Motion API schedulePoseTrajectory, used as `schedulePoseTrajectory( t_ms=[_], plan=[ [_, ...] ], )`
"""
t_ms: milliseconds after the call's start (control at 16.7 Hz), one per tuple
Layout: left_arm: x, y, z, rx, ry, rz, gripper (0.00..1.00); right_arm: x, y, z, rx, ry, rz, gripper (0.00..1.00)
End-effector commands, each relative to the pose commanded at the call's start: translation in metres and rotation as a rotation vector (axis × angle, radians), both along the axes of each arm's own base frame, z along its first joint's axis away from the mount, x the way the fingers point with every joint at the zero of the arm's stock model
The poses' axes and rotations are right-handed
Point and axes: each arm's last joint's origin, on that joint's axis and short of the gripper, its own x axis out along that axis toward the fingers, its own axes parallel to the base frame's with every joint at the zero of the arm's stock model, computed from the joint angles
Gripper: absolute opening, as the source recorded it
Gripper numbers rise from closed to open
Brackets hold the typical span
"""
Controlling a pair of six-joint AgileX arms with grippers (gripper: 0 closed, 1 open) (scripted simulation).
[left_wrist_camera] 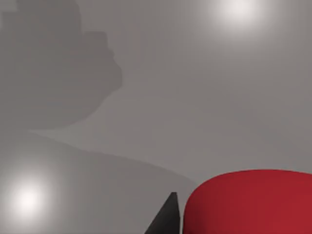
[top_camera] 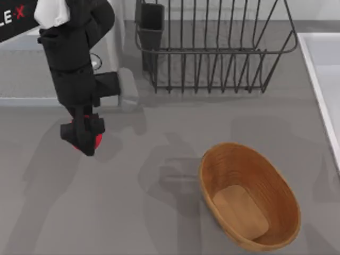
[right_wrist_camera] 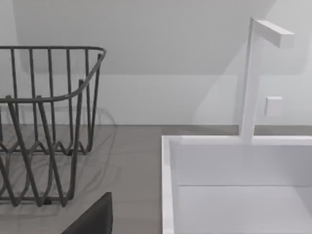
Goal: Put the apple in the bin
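Toward the left side of the table (top_camera: 175,133), about midway between its far and near edges, the apple (top_camera: 94,140) shows as a small patch of bright red between the fingers of the left tool (top_camera: 85,139), which is clenched around it; whether the fruit touches the grey surface or hangs just above it cannot be told. From the left wrist, the apple (left_wrist_camera: 248,202) appears as a broad red curve with one dark fingertip (left_wrist_camera: 165,217) just beside it. The bin (top_camera: 249,196), an oval brown basket with ribbed walls and a lighter tan bottom, stands near the table's near right corner, well apart from the apple. A black wire dish rack (top_camera: 212,48) sits along the far edge, and a white sink (right_wrist_camera: 234,185) lies at the right edge. Of the right arm, a dark finger (right_wrist_camera: 95,219) shows in its wrist view, and whether that tool is released or clenched cannot be told.
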Motion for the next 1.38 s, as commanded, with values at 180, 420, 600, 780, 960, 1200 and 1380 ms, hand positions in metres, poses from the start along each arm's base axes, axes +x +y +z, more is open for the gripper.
schedulePoseTrajectory(
  t_ms=[180,420,600,780,960,1200,1380],
  plan=[
    [-0.023,-0.103,-0.004,-0.009,-0.002,-0.095,0.0,0.0,0.0,0.0,0.0,0.0,0.0,1.0],
    [-0.073,-0.194,0.016,-0.074,-0.064,-0.188,0.0,0.0,0.0,0.0,0.0,0.0,0.0,1.0],
    [-0.097,-0.219,0.044,-0.135,-0.121,-0.219,0.0,0.0,0.0,0.0,0.0,0.0,0.0,1.0],
    [-0.098,-0.22,0.061,-0.165,-0.156,-0.209,0.0,0.0,0.0,0.0,0.0,0.0,0.0,1.0],
    [-0.098,-0.219,0.061,-0.166,-0.158,-0.208,0.0,0.0,0.0,0.0,0.0,0.0,0.0,1.0],
    [-0.098,-0.22,0.057,-0.167,-0.158,-0.21,0.0,0.0,0.0,0.0,0.0,0.0,0.0,1.0],
    [-0.099,-0.225,0.034,-0.168,-0.158,-0.214,0.0,0.0,0.0,0.0,0.0,0.0,0.0,1.0]
  ],
)
